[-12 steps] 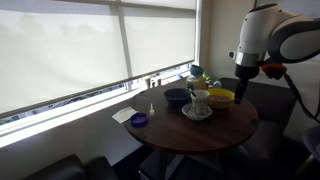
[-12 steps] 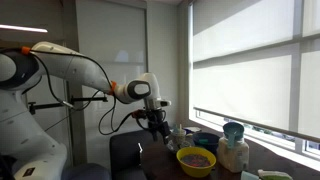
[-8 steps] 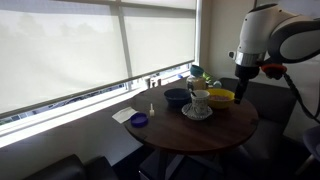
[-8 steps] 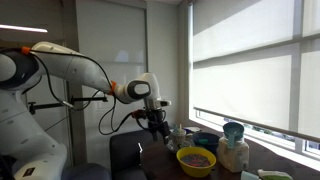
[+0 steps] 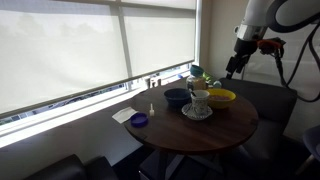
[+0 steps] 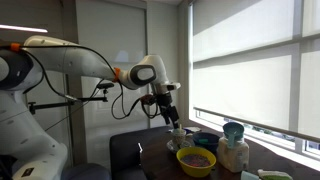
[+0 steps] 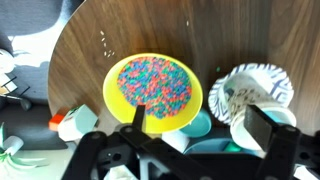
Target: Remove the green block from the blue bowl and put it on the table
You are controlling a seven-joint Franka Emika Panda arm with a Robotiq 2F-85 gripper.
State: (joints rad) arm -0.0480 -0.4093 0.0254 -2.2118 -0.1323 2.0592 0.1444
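The blue bowl [image 5: 176, 97] stands on the round brown table [image 5: 215, 135] next to the yellow bowl [image 5: 221, 96] and a patterned cup. My gripper [image 5: 230, 70] hangs open and empty above the table's far side, over the yellow bowl [image 6: 196, 160]. In the wrist view my open jaws [image 7: 200, 125] frame the yellow bowl [image 7: 153, 84] and the cup [image 7: 250, 95]. The blue bowl [image 7: 205, 148] is mostly hidden behind the gripper body at the bottom edge. A small green patch [image 7: 233, 147] inside it looks like the green block. The block is too small to see in either exterior view.
A patterned cup on a plate [image 5: 198, 104] stands mid-table. A small blue-purple dish [image 5: 139, 120] and a white napkin [image 5: 123, 115] lie near the window-side edge. A teal cup [image 7: 200, 122] and a green leafy thing [image 5: 200, 73] sit by the bowls. Dark seats surround the table.
The arm has risen and swung toward the bowls; the gripper now hangs over the yellow bowl. The things on the table have not moved.
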